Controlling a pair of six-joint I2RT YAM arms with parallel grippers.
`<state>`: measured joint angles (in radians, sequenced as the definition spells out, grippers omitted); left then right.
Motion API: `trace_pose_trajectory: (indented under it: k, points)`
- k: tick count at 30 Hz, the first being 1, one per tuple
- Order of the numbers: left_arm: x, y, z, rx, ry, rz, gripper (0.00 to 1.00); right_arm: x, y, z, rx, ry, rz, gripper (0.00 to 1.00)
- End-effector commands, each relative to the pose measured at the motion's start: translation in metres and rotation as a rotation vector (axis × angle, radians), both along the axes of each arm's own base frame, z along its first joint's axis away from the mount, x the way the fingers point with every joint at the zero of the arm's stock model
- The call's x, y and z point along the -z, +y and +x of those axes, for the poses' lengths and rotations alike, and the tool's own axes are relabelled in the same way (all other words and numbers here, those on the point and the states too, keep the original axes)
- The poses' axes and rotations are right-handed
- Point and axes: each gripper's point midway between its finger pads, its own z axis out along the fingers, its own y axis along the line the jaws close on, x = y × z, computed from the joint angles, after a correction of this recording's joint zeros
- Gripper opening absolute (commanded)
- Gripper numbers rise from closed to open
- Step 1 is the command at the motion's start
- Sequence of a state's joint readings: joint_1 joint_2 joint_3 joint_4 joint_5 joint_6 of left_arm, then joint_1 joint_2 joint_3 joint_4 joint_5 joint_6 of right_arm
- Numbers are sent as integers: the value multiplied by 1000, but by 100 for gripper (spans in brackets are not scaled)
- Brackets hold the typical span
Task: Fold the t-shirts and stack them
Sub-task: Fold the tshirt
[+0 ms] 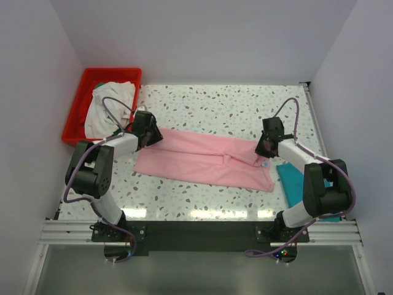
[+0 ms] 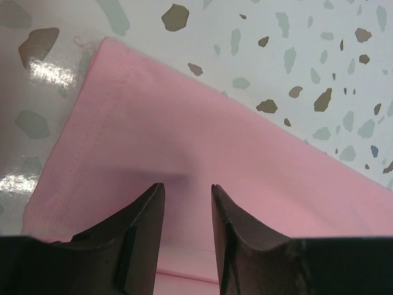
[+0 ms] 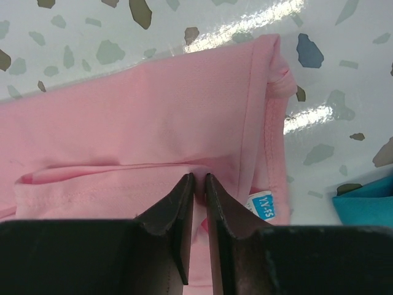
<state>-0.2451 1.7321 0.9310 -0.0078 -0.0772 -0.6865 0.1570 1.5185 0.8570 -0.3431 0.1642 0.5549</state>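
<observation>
The pink shirt lay as a long folded band across the middle of the table, its neck label at the right end. A folded teal shirt sat just beside that end, on the near right. An off-white shirt was heaped in the red crate at the far left.

The left gripper hung over the band's left end, jaws a moderate way apart with pink cloth showing between them. The right gripper was at a fold line near the label with its jaws narrowed to a slit. Whether cloth was pinched there could not be told.

The step looked like taking both ends for the crosswise fold. To do it well, each gripper would need to catch every layer at its end, not only the top one. Both ends should then rise evenly so the band stays flat, and the right end should keep off the teal shirt.
</observation>
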Motion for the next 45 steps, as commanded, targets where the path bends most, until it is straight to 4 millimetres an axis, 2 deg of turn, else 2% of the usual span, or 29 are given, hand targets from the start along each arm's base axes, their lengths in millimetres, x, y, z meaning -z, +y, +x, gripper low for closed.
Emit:
trace_pose_trajectory:
  k: [1, 4, 8, 16, 23, 25, 27, 30, 31, 33, 37, 38, 40, 41, 42, 43, 45]
  points:
    - [-3, -3, 0, 12, -33, -8, 41, -5, 3, 7, -5, -37, 8, 17]
    - [-1, -3, -4, 8, -34, -12, 41, -9, 5, 5, -14, -47, 26, 7]
    - [-2, -4, -7, 15, -38, -22, 40, -18, 13, 1, -42, -68, 71, 0]
    - [1, -3, -15, 19, -37, -26, 40, -39, 26, -18, -98, -112, 146, 0]
    - [0, -4, -16, 25, -46, -34, 40, -32, 28, -46, -117, -106, 177, 0]
    - [1, -4, -17, 25, -47, -36, 39, -30, 30, -51, -124, -104, 190, 5]
    - [3, -4, -18, 27, -45, -38, 39, -27, 34, -57, -142, -104, 215, 16]
    - [3, -4, -18, 26, -45, -37, 39, -30, 43, -63, -191, -125, 254, 23]
    - [3, -4, -17, 27, -47, -36, 39, -30, 44, -64, -206, -128, 254, 29]
    - [2, -5, -16, 29, -49, -39, 39, -31, 46, -66, -223, -107, 254, 30]
    - [-1, -6, -14, 32, -55, -43, 39, -39, 41, -53, -205, -130, 218, 32]
    - [-2, -6, -14, 33, -56, -44, 39, -49, 40, -44, -202, -156, 210, 33]
    - [-3, -5, -13, 27, -59, -40, 40, -50, 36, -31, -181, -161, 184, 36]
    - [-4, -6, -13, 31, -59, -39, 40, -58, 36, -19, -175, -181, 174, 36]
    - [-5, -6, -12, 31, -61, -37, 40, -60, 35, -12, -169, -188, 166, 36]
    - [-6, -5, -12, 30, -62, -38, 40, -51, 34, -5, -163, -163, 151, 36]
    - [-5, -4, -12, 29, -60, -34, 40, -55, 38, 14, -165, -181, 150, 36]
